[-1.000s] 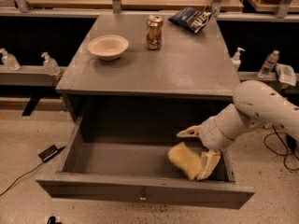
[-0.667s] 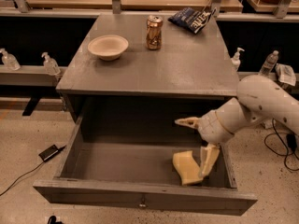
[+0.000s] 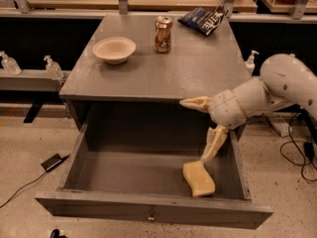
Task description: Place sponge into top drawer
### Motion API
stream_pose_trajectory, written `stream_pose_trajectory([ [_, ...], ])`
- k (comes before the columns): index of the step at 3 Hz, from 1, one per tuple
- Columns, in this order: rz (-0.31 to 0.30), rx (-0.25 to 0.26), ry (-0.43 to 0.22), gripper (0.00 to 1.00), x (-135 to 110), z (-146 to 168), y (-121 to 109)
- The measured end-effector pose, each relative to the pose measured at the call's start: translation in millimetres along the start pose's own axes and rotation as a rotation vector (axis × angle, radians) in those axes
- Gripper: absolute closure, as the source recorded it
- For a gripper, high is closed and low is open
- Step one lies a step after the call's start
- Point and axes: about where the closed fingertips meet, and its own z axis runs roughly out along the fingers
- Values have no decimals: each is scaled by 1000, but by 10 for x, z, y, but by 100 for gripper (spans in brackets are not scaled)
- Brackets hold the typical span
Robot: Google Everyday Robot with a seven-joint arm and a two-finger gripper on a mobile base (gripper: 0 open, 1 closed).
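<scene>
The pale yellow sponge (image 3: 198,179) lies on the floor of the open top drawer (image 3: 148,206), near its front right corner. The drawer is grey, pulled far out, with a small metal knob (image 3: 151,216) on its front panel. My gripper (image 3: 193,130) hangs above the drawer's right side, just above the sponge. It is open: one cream finger (image 3: 195,103) points left at the table's edge, and the other finger (image 3: 214,144) points down, its tip at the sponge's top end. The white arm reaches in from the right.
On the grey table top (image 3: 198,68) stand a cream bowl (image 3: 114,49), a copper can (image 3: 163,33) and a dark chip bag (image 3: 204,19). Pump bottles (image 3: 52,67) sit on a shelf at left. A black device with a cable (image 3: 52,161) lies on the floor.
The gripper has risen with its fingers spread. The sponge now lies on the drawer floor.
</scene>
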Motion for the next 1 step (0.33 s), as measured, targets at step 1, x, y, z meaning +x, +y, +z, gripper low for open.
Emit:
stream_pose_trajectory([
  [1, 25, 5, 20, 0, 19, -324, 79],
])
